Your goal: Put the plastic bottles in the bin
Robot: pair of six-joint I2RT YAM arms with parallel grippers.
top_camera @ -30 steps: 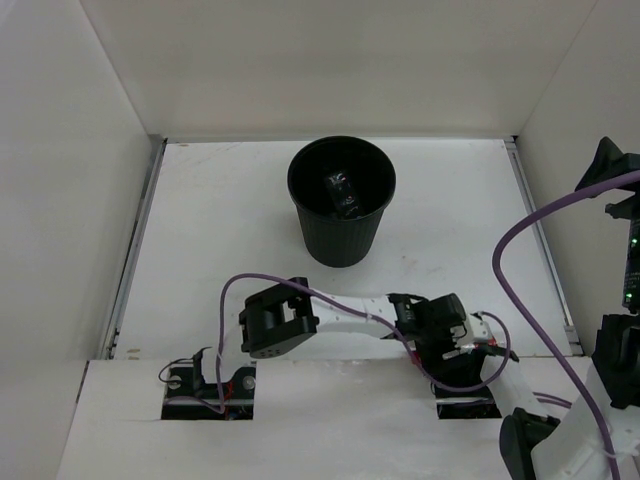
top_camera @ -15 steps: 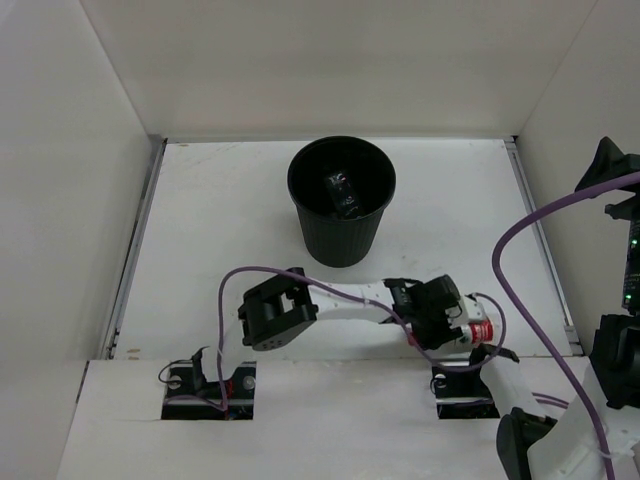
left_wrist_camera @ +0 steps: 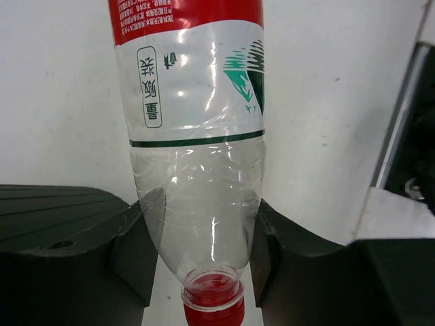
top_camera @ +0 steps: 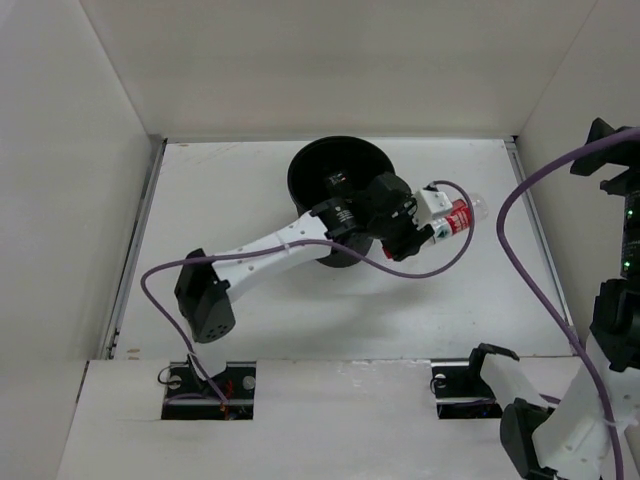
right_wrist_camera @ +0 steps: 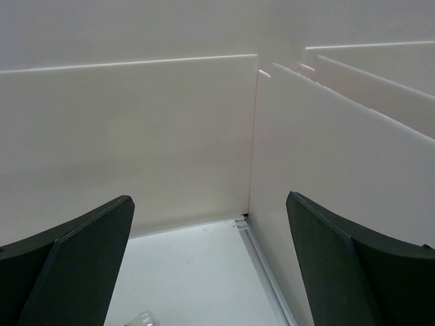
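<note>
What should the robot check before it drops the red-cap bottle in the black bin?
1. The left pincer is shut on the bottle, near its cap: ok.
2. The bottle is over the opening of the bin: not ok. In the top view it shows to the right of the rim.
3. There is room in the bin: ok. Only one small shiny thing shows inside.
4. The right pincer is out of the way: ok. It is open and faces the wall.
5. The purple cable will not snag: cannot tell. It loops right beside the bottle.
</note>
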